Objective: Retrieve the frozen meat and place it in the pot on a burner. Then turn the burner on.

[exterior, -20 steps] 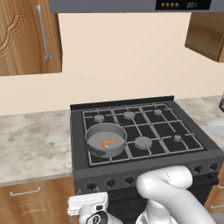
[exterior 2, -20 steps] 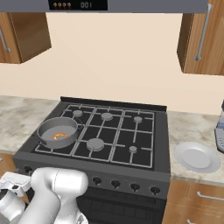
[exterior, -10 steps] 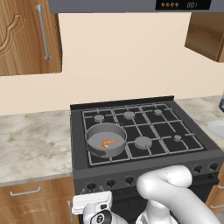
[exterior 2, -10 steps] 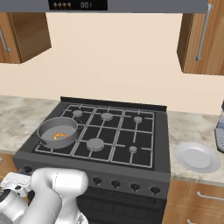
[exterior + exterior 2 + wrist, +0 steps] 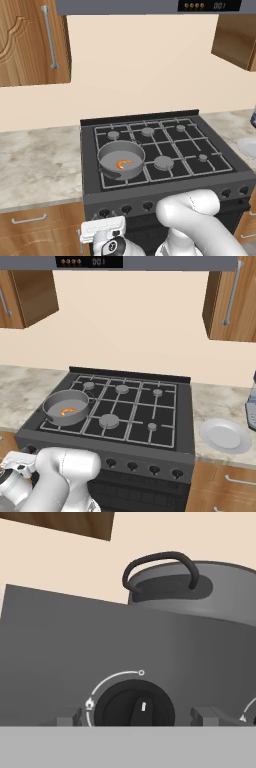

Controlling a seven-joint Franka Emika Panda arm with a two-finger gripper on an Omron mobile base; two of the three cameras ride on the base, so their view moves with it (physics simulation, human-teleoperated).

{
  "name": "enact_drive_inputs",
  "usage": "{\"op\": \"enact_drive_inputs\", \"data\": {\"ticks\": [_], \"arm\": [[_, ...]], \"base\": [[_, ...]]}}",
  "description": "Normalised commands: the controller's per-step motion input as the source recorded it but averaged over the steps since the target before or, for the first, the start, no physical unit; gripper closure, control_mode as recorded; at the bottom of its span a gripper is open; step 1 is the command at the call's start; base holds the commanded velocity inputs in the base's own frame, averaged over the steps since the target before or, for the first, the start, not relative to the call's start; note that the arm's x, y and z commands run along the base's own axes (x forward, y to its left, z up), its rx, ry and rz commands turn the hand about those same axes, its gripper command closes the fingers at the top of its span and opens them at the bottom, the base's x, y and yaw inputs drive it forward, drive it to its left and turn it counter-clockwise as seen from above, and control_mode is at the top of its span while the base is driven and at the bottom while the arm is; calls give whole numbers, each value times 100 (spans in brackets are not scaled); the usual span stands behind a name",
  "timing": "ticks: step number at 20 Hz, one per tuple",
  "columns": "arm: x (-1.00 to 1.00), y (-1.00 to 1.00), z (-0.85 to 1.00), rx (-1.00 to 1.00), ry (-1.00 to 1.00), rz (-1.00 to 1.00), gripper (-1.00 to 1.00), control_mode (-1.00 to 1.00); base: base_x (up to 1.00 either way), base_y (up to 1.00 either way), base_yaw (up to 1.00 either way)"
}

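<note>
**Meat in the pot, hand low before the stove's knob panel**

In the left base view, the pot (image 5: 121, 160) sat on the front-left burner of the black gas stove (image 5: 210, 170), its grey rim above the grates. The frozen meat (image 5: 124, 163) lay inside it, a small orange curl on the grey bottom. The robot's white arm (image 5: 192, 215) bent down across the lower right, and its hand reached low in front of the stove's left end, just below the row of knobs (image 5: 126, 209). The gripper's fingers could not be made out from here. A pale stone tabletop (image 5: 37, 160) ran to the left of the stove, with wooden cabinets above.

In the right base view, the pot (image 5: 66, 405) stood at the stove's near-left corner with the frozen meat (image 5: 68, 411) resting in it. The arm (image 5: 65, 468) filled the lower left, the hand down beside the front panel. A white plate (image 5: 224, 435) lay on the tabletop (image 5: 212, 406) to the right of the stove, well apart from the pot.

In the hand view, the camera faced the stove's dark front panel. A black knob (image 5: 134, 707) sat straight ahead, its white mark near upright, with a flame symbol at its left. The pot (image 5: 220, 594) rose above the panel's edge, one dark loop handle (image 5: 159, 567) turned toward the camera. The gripper (image 5: 136, 721) showed two small dark tips, one on each side of the knob and clear of it: spread apart, holding nothing.
</note>
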Motion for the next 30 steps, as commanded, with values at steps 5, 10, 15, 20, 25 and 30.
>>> {"op": "enact_drive_inputs", "data": {"ticks": [5, 10, 15, 20, 25, 30], "arm": [[3, 0, 0, 0, 0, 0, 100, -100], [0, 0, 0, 0, 0, 0, 100, -100], [0, -1, 0, 0, 0, 0, 100, -100], [0, -2, 0, -19, 8, 0, 100, -100], [0, 0, 0, -37, 22, 0, 100, -100], [-8, 0, -1, -40, 11, 0, 100, -100]], "base": [[0, 0, 0], [0, 0, 0], [0, 0, 0], [0, 0, 0], [0, 0, 0], [0, 0, 0]]}}
